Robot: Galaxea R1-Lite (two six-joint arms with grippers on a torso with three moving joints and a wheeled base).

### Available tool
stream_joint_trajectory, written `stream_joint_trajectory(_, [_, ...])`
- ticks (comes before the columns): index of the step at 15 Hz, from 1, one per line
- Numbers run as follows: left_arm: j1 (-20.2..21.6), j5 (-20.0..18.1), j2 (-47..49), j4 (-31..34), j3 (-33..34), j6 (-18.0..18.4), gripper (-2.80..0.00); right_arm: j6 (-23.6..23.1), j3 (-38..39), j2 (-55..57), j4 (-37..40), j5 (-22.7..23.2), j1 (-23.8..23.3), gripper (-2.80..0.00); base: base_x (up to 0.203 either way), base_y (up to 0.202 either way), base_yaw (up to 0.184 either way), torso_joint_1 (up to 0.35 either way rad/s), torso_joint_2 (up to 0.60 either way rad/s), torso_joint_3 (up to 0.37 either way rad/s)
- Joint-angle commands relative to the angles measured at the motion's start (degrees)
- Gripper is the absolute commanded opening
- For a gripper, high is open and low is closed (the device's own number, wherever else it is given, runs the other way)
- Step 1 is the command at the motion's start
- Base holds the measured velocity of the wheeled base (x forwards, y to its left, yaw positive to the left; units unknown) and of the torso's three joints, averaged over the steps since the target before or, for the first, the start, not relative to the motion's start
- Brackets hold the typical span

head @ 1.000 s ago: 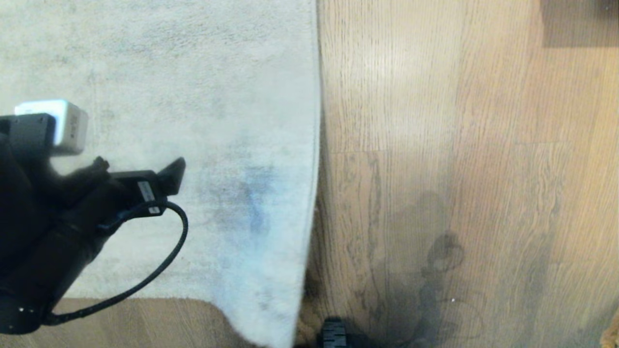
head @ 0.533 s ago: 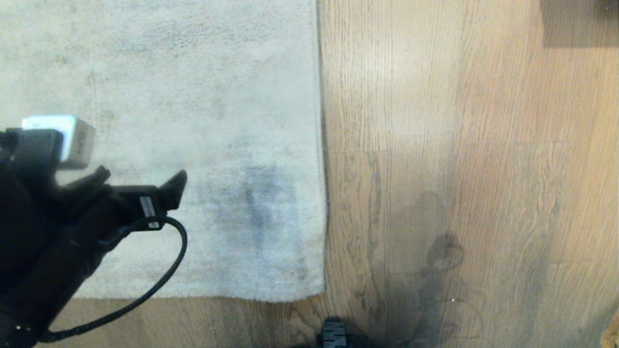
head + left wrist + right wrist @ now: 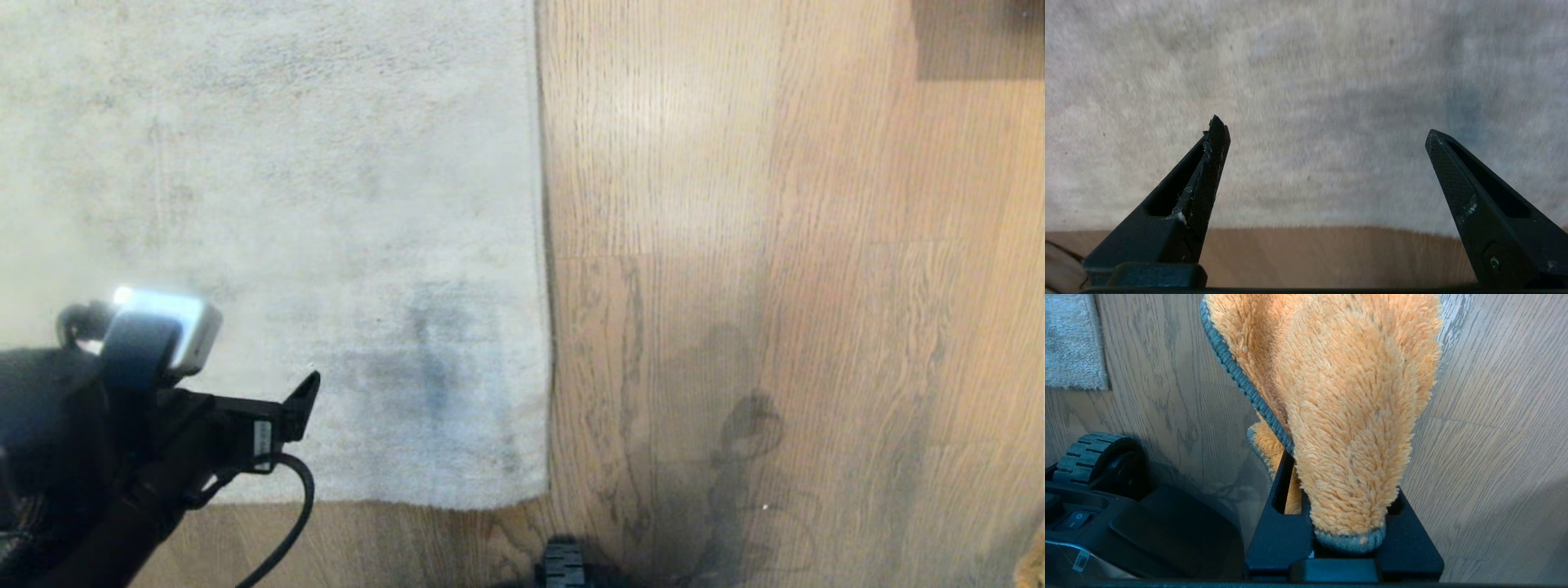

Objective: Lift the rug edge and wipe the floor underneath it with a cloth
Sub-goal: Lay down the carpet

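Flat again, rug edge beside bare floor

This looks like a room in a home, a living room or bedroom. A large pale grey short-pile rug lies flat on brown wood-grain plank flooring, lit warmly from one side; little else of the room shows.
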Motion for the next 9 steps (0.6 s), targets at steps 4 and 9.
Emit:
stream_joint_trajectory(4, [0.3,0.1,-0.4,-0.1,3.5,-0.4,0.00,-0.1,0.0,0.1,0.0,0.0,0.0,-2.80,0.000,0.000,0.000,0.000,0.00,0.000])
stream_joint_trajectory(9, [0.4,-0.6,-0.9,-0.1,4.9,-0.6,-2.80,-0.1,0.1,0.1,0.0,0.0,0.0,-2.80,0.000,0.000,0.000,0.000,0.00,0.000])
